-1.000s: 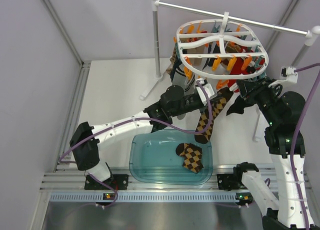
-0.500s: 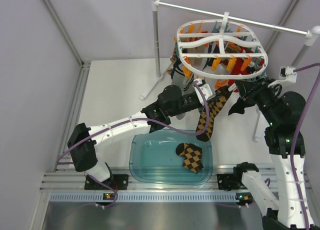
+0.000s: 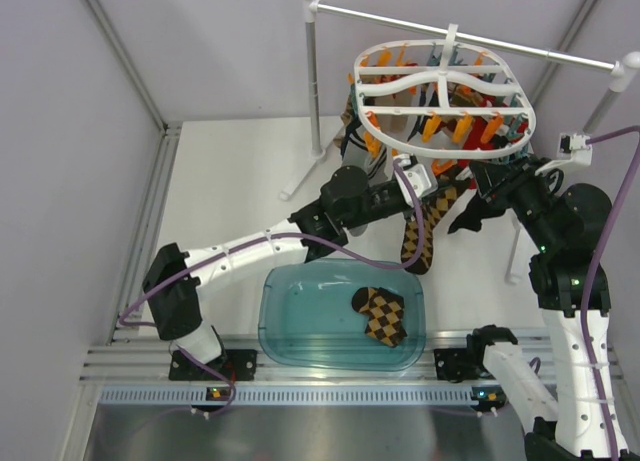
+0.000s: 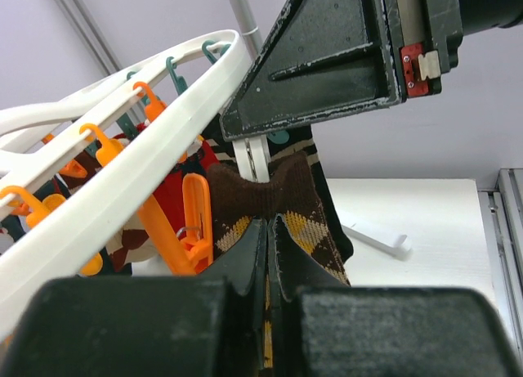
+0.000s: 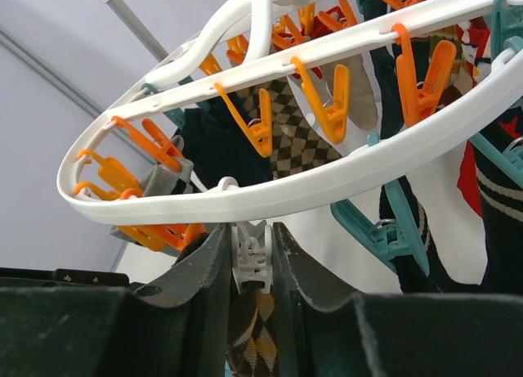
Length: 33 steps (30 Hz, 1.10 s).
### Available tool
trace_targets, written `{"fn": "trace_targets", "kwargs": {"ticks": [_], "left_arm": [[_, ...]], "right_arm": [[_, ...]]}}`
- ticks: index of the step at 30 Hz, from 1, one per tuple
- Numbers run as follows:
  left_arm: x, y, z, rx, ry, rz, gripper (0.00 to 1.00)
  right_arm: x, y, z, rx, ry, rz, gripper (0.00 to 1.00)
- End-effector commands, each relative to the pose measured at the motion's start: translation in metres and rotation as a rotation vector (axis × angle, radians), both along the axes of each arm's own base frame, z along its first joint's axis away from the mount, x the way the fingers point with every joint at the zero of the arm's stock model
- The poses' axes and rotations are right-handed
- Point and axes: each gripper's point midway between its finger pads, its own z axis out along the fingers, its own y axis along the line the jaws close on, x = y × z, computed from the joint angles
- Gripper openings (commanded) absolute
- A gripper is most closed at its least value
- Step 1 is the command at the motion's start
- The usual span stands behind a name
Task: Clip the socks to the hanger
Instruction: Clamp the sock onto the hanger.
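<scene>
1. Hanging from the rod (image 3: 380, 18) of a white rack, the hanger (image 5: 327, 187) is seen above the far right of the desk (image 3: 230, 181). Its oval ring is lined with orange and teal clips, and other socks are gripped by several of them.
2. The left hand (image 4: 268, 230) is pressed fully together on the held sock (image 4: 261, 193). The brown cuff is pinched between the fingers just beneath the ring's near edge.
3. The rest of the held sock is left dangling in the air, its toe close to the far rim of a clear blue tub (image 3: 300, 321).
4. The right hand (image 5: 249, 234) is raised under the same edge of the ring. It is narrowly closed on a white clip (image 5: 251, 258), which is squeezed between the fingers directly below the ring.
5. In the left wrist view the cuff is shown right under that white clip. Whether the cuff is actually gripped by the clip cannot be told.
6. The loose sock (image 3: 380, 314) is laid flat inside the tub, towards its right side and well apart from the hanger.
</scene>
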Motion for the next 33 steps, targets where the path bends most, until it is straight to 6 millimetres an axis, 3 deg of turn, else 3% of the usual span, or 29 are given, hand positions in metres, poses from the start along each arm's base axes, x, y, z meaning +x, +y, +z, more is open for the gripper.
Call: {"fn": "trace_targets", "kwargs": {"ticks": [1, 3, 6, 7, 9, 12, 16, 17, 21, 22, 28, 33], "left_arm": [[-0.004, 0.001, 0.05, -0.116, -0.089, -0.018, 0.0], [-0.004, 0.0, 0.049, -0.114, -0.09, -0.019, 0.0], [-0.004, 0.0, 0.047, -0.11, -0.09, -0.021, 0.0], [-0.004, 0.0, 0.047, -0.11, -0.088, -0.021, 0.0], [-0.004, -0.001, 0.044, -0.104, -0.085, -0.021, 0.0], [-0.003, -0.001, 0.041, -0.098, -0.068, -0.018, 0.0], [-0.009, 0.003, 0.034, -0.077, -0.023, -0.032, 0.15], [-0.011, 0.005, 0.033, -0.078, -0.007, -0.038, 0.24], [-0.023, 0.026, 0.034, -0.082, 0.038, -0.036, 0.4], [-0.024, 0.03, 0.023, -0.063, 0.054, -0.032, 0.43], [-0.02, 0.057, 0.017, -0.065, 0.077, 0.058, 0.5], [-0.007, 0.056, 0.017, -0.071, 0.054, 0.118, 0.54]], "right_arm": [[-0.002, -0.002, 0.017, -0.003, -0.058, -0.002, 0.0], [-0.003, -0.001, 0.018, -0.004, -0.059, 0.005, 0.0], [-0.003, -0.001, 0.018, 0.0, -0.05, 0.004, 0.25], [-0.003, -0.001, 0.017, -0.001, -0.047, 0.002, 0.37], [-0.004, 0.0, 0.018, 0.004, -0.047, 0.005, 0.49], [-0.005, 0.0, 0.02, 0.007, -0.054, 0.006, 0.53], [-0.005, -0.002, 0.021, 0.002, -0.054, -0.005, 0.56], [-0.005, -0.004, 0.022, -0.005, -0.059, -0.013, 0.57], [-0.005, -0.007, 0.022, -0.016, -0.056, -0.032, 0.58], [-0.006, -0.008, 0.022, -0.019, -0.054, -0.034, 0.59], [-0.009, -0.009, 0.02, -0.049, -0.059, -0.035, 0.62], [-0.014, -0.009, 0.018, -0.078, -0.058, -0.032, 0.66]]}}
